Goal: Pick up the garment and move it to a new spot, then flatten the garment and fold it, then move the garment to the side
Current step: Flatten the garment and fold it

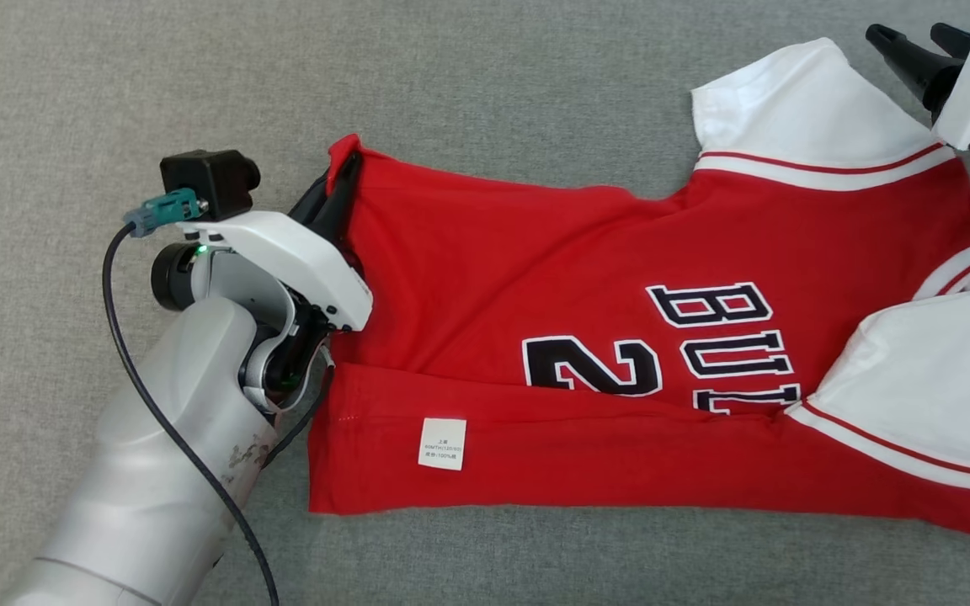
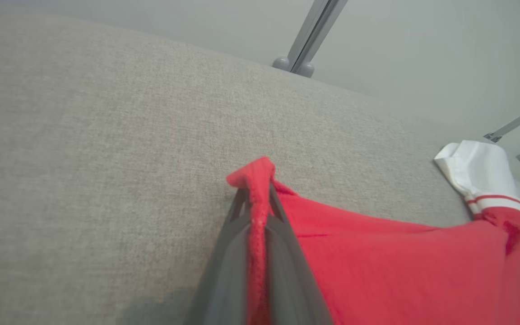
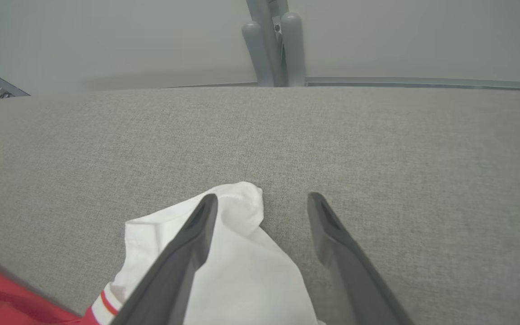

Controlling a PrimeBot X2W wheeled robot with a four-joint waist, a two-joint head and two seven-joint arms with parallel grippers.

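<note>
The red garment [image 1: 620, 337] lies across the frame's centre on the grey surface [image 1: 114, 101]. The left gripper [image 1: 342, 181] pinches its hem corner; the right gripper [image 1: 914, 42], upper right, stands spread, empty.

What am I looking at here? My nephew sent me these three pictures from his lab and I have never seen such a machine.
It is a two-armed robot folding clothes. The large picture comes from a camera on its head, looking down at a grey fabric surface. On it lies a red jersey with white sleeves, its near edge already folded over so a small white label shows.

The other two pictures come from cameras on the wrists, each looking along that arm's two dark fingers. The left gripper is shut on a corner of the jersey's red hem; you can see cloth pinched between the fingers. The right gripper is open and holds nothing, one finger poised over a white sleeve.
</note>
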